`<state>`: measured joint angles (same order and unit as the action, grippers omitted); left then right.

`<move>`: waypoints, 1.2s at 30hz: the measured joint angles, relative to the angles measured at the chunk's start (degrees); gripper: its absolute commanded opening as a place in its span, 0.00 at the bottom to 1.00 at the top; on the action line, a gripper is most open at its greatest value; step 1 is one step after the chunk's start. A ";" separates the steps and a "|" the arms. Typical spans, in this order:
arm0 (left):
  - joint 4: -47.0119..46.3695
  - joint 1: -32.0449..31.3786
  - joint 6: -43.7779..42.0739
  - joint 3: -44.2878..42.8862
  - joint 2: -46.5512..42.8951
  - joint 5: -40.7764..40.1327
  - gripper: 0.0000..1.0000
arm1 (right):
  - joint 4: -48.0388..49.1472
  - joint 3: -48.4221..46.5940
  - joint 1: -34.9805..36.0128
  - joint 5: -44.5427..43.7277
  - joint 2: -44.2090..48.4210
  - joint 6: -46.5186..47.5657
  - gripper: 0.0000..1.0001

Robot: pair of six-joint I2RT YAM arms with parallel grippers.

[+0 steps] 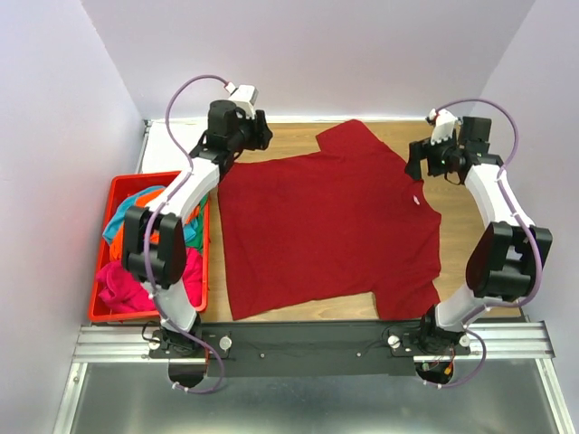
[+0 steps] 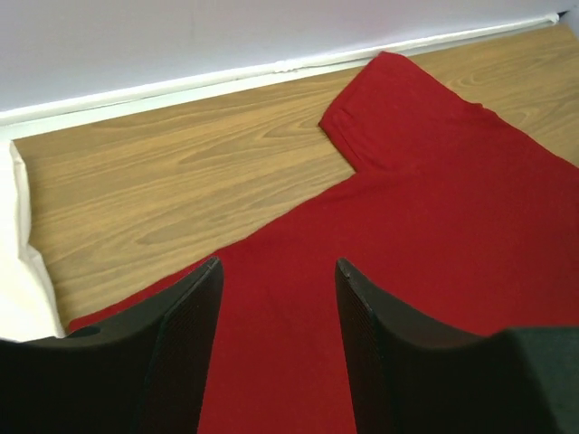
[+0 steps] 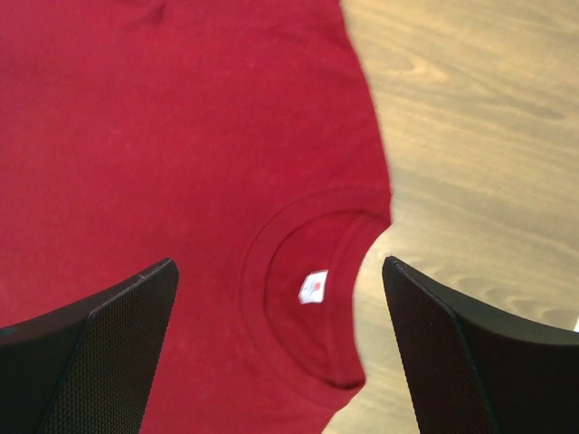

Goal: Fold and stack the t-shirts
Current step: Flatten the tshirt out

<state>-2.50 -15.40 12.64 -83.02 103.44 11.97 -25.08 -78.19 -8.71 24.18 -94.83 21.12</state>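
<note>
A dark red t-shirt (image 1: 326, 226) lies spread flat on the wooden table, collar (image 1: 417, 198) to the right and one sleeve (image 1: 348, 137) pointing to the far edge. My left gripper (image 1: 262, 134) is open and empty, hovering over the shirt's far left corner (image 2: 271, 344); the sleeve (image 2: 398, 99) lies ahead of it. My right gripper (image 1: 414, 168) is open and empty, above the collar (image 3: 258, 262) with its white label (image 3: 313, 287). Teal, orange and magenta t-shirts (image 1: 122, 280) are piled in the bin.
A red plastic bin (image 1: 101, 249) stands at the left of the table beside the left arm. A white cloth (image 2: 20, 244) lies at the table's far left corner. The back wall runs close behind both grippers. Bare wood (image 1: 461, 212) shows right of the collar.
</note>
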 measured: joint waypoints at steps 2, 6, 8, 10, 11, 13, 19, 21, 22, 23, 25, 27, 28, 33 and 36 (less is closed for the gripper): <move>2.93 -0.11 -0.92 0.61 -3.08 0.02 0.61 | 0.04 2.34 0.00 0.11 1.51 0.28 1.00; 5.60 -0.48 -2.19 7.96 -13.03 0.37 0.61 | -0.61 7.30 0.00 0.63 2.91 0.66 1.00; 5.92 -0.50 -2.27 12.94 -17.88 0.98 0.60 | -1.49 8.46 0.00 0.70 2.60 0.72 1.00; 6.51 -0.50 -2.12 16.61 -20.55 2.08 0.60 | -1.75 8.52 0.00 0.74 1.84 0.72 0.95; 6.54 -0.61 -1.95 18.12 -20.98 2.71 0.60 | -1.81 8.28 0.00 0.98 1.20 0.72 0.93; 6.93 -1.09 -1.79 20.63 -21.35 3.58 0.60 | -2.78 7.41 0.00 2.01 -0.81 1.40 0.84; 9.62 -2.64 -2.64 27.50 -26.18 3.13 0.61 | -9.16 5.42 0.00 3.72 -7.82 6.86 0.71; 9.73 -2.69 -3.48 28.63 -30.97 1.42 0.61 | -10.60 5.73 0.00 3.26 -9.01 7.98 0.70; 9.44 -2.69 -3.87 29.03 -33.68 0.04 0.67 | -11.10 5.77 0.00 2.86 -9.29 8.35 0.68; 8.52 -2.69 -4.42 29.53 -37.31 -1.60 0.71 | -11.58 5.79 0.00 2.05 -9.70 8.72 0.65; 6.49 -2.69 -5.09 30.60 -42.69 -4.20 0.79 | -12.07 5.79 0.00 1.11 -10.27 9.07 0.62; 4.15 -2.69 -5.73 32.39 -47.60 -6.86 0.81 | -12.35 5.81 0.00 0.22 -10.84 9.20 0.57; 3.34 -2.69 -5.95 33.35 -49.42 -8.07 0.81 | -12.39 5.81 0.00 -0.09 -10.97 9.27 0.56; 1.73 -2.69 -6.86 37.59 -52.85 -12.04 0.81 | -12.59 6.88 0.00 -2.16 -11.91 9.79 0.39; 2.43 -2.69 -7.32 39.82 -52.33 -13.14 0.81 | -12.68 8.31 0.00 -4.13 -12.13 10.05 0.28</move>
<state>-0.08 -18.09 5.32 -43.20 51.11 -1.17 -37.76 -69.89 -8.71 20.05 -106.96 31.18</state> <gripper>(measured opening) 0.809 0.341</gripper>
